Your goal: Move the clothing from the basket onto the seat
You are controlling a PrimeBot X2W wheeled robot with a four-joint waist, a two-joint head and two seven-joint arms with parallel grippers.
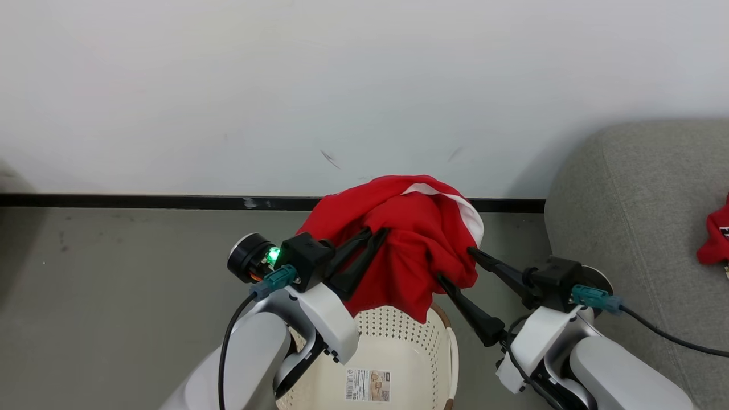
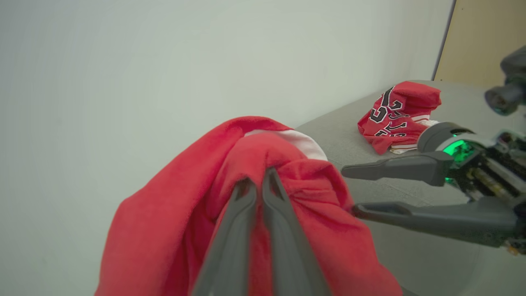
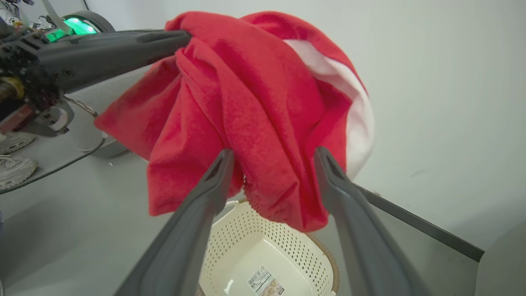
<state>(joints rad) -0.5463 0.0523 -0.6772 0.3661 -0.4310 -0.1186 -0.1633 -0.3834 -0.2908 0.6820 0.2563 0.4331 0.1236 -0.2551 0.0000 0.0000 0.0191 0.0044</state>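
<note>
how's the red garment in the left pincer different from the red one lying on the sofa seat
The held garment hangs in the air over the basket, clamped in the left pincer; the jersey lies bunched on the seat, with no pincer on it. The held garment shows plain red with a white band; the jersey carries black, white-outlined lettering. Both are red with white trim.

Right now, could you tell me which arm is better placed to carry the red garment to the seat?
Left: the left gripper is shut on the red garment above the basket. The right gripper is open beside it, though nearer the seat.
</note>
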